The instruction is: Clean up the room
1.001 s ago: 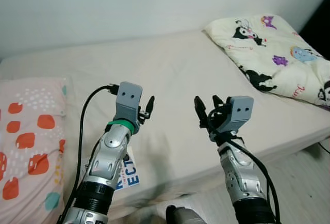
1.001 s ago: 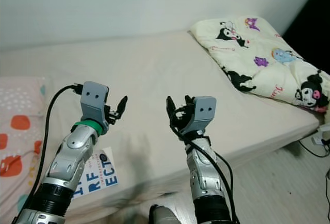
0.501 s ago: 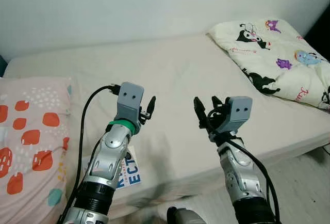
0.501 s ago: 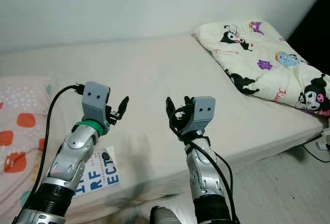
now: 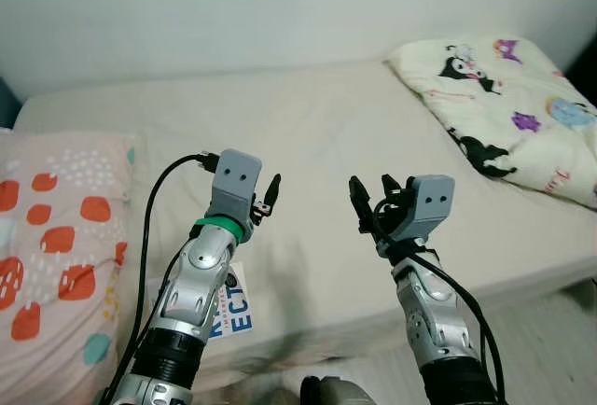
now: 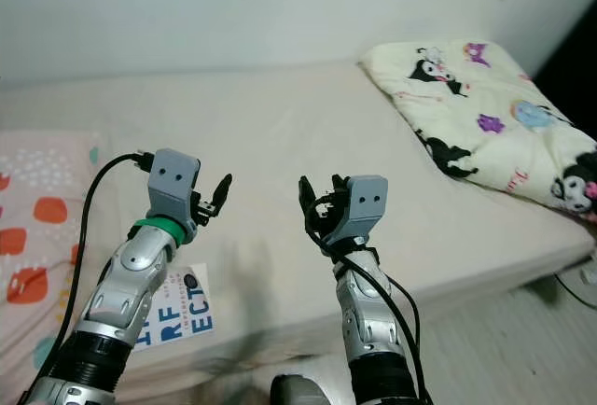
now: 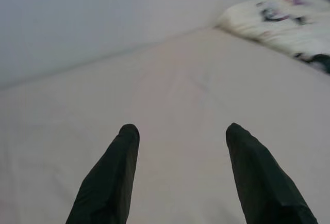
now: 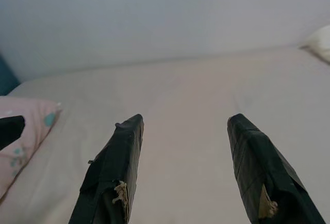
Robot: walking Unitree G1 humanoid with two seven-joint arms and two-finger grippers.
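Wide bed with plain cream sheet [image 5: 326, 144] ran along white wall [image 5: 261, 4]. Cream quilt printed with black-and-purple cartoon figures [image 5: 508, 97] lay folded on bed's right end. Pink pillow with red-orange blotches and white dots [image 5: 56, 237] sat at left end. White booklet with blue block letters [image 6: 177, 316] lay flat near front edge, partly under left arm. Left gripper [image 7: 180, 131] and right gripper [image 8: 183, 123] hovered above sheet, 2 fingers of each spread apart, empty.
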